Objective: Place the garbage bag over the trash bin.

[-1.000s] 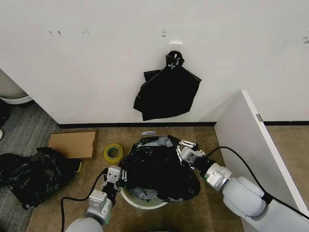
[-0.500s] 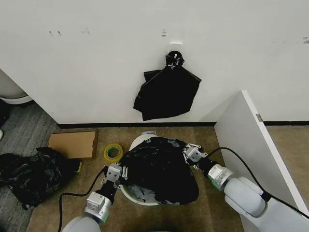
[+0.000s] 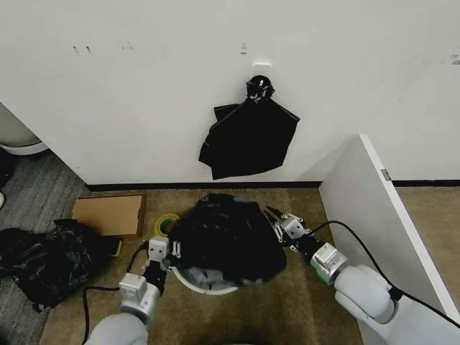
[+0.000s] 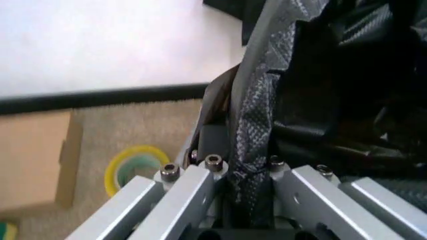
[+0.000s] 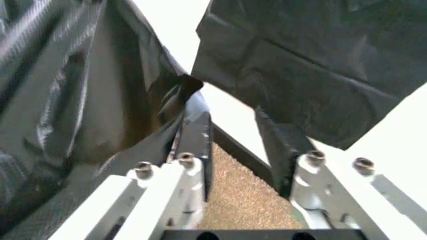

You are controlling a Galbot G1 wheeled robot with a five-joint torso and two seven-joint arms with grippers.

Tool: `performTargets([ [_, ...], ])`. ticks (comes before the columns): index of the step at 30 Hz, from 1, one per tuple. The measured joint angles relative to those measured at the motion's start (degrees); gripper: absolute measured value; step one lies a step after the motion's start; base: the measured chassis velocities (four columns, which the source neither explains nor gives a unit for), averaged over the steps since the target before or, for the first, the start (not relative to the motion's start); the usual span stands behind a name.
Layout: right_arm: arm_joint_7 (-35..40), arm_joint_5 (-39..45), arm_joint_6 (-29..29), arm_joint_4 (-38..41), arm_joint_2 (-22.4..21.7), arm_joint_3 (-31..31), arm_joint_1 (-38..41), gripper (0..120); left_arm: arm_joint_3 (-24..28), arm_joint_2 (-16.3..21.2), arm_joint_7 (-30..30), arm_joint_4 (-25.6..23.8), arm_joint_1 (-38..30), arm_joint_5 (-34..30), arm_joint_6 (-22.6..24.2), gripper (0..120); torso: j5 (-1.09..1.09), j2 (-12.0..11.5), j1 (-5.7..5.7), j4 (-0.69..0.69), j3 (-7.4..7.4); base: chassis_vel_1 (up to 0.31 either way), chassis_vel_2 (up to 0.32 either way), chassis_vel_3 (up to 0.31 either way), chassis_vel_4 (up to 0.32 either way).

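Observation:
The garbage bag (image 3: 223,241), glossy wrinkled black film, is stretched between my two grippers above the cream-white trash bin (image 3: 205,286), of which just the near rim shows under it. My left gripper (image 3: 167,249) is at the bag's left edge, shut on the film (image 4: 347,100), which runs between its fingers (image 4: 220,150). At the bag's right edge my right gripper (image 3: 276,222) is open. Carpet shows between its fingers (image 5: 195,135), and the bag's edge (image 5: 67,100) hangs against the outside of one of them.
A bunch of black bags (image 3: 248,136) hangs from a wall hook behind the bin. A yellow tape roll (image 3: 164,224) and a flat cardboard box (image 3: 108,214) lie to the left. A lumpy black heap (image 3: 43,262) is farther left, and a white partition (image 3: 374,215) stands at the right.
The bag has been carried toward the wall and now hides the bin's far rim. My left gripper has shifted outward to the left; the right gripper has moved lower and sideways.

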Motion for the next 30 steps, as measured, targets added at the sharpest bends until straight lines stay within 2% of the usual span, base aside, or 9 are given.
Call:
performTargets([
  [5, 2.36, 1.19, -0.55, 2.33, -0.02, 1.23, -1.16, 42, -0.28, -0.44, -2.36, 0.02, -0.65, -4.73, 1.66, 0, 0.01, 0.0, 0.0, 0.0, 0.0, 0.0, 0.0, 0.0, 0.0],
  [8, 3.4, 1.97, -0.57, 4.14, -0.26, 2.43, -1.75, 56, -0.78, -0.89, -3.54, 0.2, -0.87, -7.31, 2.21, 0, 0.01, 0.0, 0.0, -0.01, 0.0, 0.0, 0.0, 0.0, 0.0],
  [10, 3.41, 2.08, -0.57, 4.53, -0.36, 2.61, -1.79, 58, -1.02, -1.01, -3.77, 0.2, -0.84, -7.85, 2.3, 0, 0.01, 0.0, 0.0, -0.01, 0.0, 0.0, 0.0, 0.0, 0.0],
  [12, 3.2, 2.26, -0.28, 6.84, -1.06, 3.34, -2.37, 68, -1.82, -1.41, -5.03, 0.23, -1.1, -10.83, 3.02, 0, 0.02, 0.0, 0.0, 0.03, 0.0, 0.0, 0.0, 0.0, 0.0],
  [14, 2.54, 2.2, 0.28, 10.3, -1.87, 3.38, -3.34, 78, -2.0, -1.82, -6.5, 0.51, -2.18, -14.28, 4.16, 0, -0.01, 0.0, 0.0, -0.01, 0.0, 0.0, 0.0, 0.0, 0.0],
  [18, -2.51, -1.58, 3.75, 15.0, -3.19, 1.59, -4.94, 93, -2.05, -2.55, -8.47, 1.15, -3.76, -17.5, 5.49, 0, 0.01, 0.0, 0.0, 0.0, 0.0, 0.0, 0.0, 0.0, 0.0],
  [22, -7.08, -6.45, 6.79, 17.05, -4.27, -0.06, -7.45, 100, -1.65, -2.87, -9.16, 1.65, -4.78, -18.39, 5.92, 0, 0.0, 0.0, 0.0, 0.0, 0.0, 0.0, 0.0, 0.0, 0.0],
  [30, -10.92, -13.65, 8.86, 16.23, -5.2, -3.1, -11.03, 100, -1.41, -2.99, -9.7, 1.73, -5.32, -19.72, 6.27, 0, 0.0, 0.0, 0.0, 0.0, 0.0, 0.0, 0.0, 0.0, 0.0],
])
